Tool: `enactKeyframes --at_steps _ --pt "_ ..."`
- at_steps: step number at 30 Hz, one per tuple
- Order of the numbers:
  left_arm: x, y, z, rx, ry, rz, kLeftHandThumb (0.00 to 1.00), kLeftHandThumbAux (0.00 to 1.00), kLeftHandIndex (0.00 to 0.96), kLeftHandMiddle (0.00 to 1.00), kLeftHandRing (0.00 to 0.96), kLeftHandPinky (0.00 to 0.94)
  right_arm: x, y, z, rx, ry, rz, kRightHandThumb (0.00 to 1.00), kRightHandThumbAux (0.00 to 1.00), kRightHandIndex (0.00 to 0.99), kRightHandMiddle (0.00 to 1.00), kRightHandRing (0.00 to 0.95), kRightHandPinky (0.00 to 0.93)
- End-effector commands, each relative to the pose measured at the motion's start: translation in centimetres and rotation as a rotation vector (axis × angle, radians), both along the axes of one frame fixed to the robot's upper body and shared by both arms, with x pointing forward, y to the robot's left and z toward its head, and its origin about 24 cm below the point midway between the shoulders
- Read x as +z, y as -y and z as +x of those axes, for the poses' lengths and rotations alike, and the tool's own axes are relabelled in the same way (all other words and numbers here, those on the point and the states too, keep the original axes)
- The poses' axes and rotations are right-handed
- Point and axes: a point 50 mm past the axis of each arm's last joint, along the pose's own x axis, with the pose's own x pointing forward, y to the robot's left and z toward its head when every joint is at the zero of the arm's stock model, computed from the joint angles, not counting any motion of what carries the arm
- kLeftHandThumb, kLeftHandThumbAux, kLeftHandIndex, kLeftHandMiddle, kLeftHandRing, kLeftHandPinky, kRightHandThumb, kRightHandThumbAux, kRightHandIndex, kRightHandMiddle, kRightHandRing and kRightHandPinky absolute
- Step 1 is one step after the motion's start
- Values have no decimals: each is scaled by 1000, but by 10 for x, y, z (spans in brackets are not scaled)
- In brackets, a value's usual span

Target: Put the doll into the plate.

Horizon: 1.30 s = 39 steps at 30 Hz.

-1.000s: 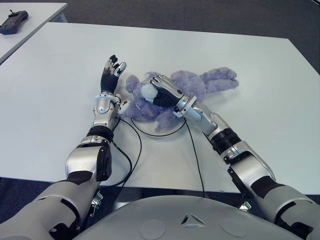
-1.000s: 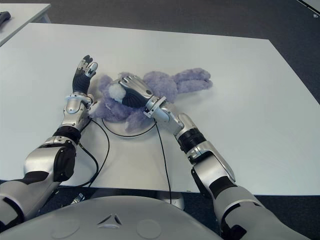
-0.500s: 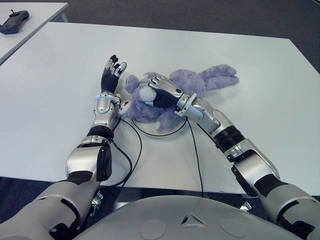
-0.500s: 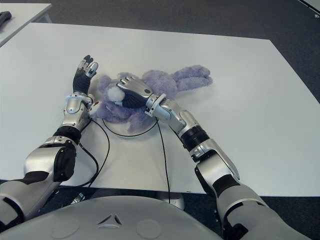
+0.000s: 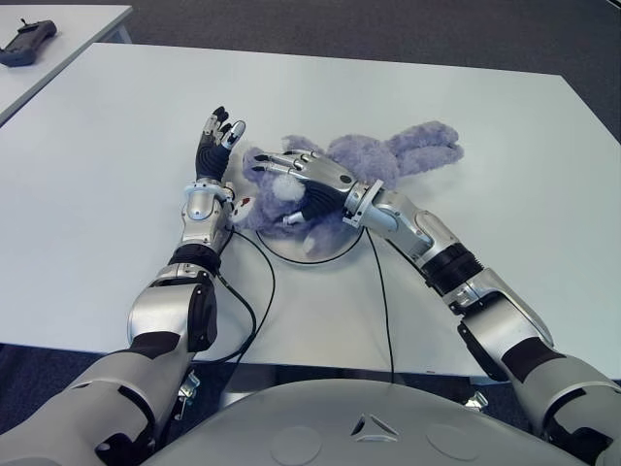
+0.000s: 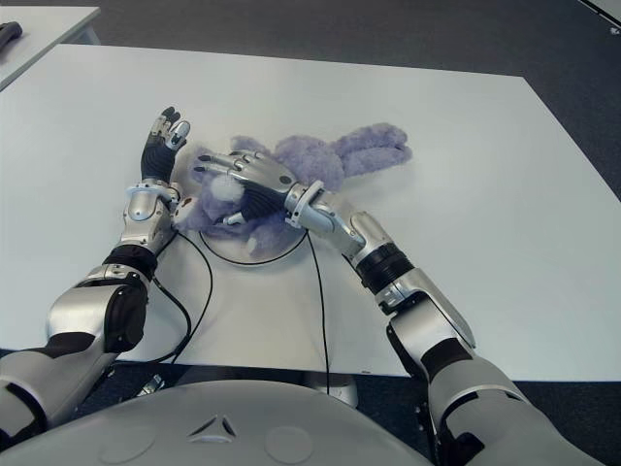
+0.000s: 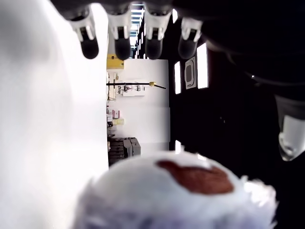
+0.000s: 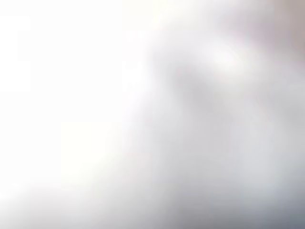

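A purple plush doll (image 5: 393,157) lies across a white round plate (image 5: 328,254) near the middle of the white table (image 5: 485,136), its tail end over the plate and its ears reaching off toward the far right. My right hand (image 5: 283,187) hovers over the doll's tail end, open, with the fingers spread above the fur and holding nothing. My left hand (image 5: 215,136) stands upright just left of the doll, open, with its fingers (image 7: 121,43) straight. One paw of the doll, with a brown patch (image 7: 190,177), shows at the bottom of the left wrist view. The right wrist view shows only a pale blur.
Black cables (image 5: 260,291) trail from both wrists over the table's front part. A dark handheld controller (image 5: 25,43) lies on a second table at the far left. The table's front edge runs close to my body.
My right hand's fingers, curled on the doll's tail end before, have uncurled and spread above it. The doll stays on the plate. The left hand has not moved.
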Motion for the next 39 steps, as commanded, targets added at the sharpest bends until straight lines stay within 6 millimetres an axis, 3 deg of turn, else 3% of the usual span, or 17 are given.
enactKeyframes --at_steps 1,12,39 --pt "-113 21 -94 34 -494 -127 0 489 0 20 0 0 -75 22 -22 -115 -187 -155 92 359 0 0 0 0" --pt "-113 22 -94 38 -495 -108 0 493 0 25 0 0 -71 20 -21 -166 -173 13 75 331 0 0 0 0" --pt "-112 22 -92 35 -502 -117 0 476 0 27 0 0 -61 19 -17 -168 -137 96 87 320 0 0 0 0"
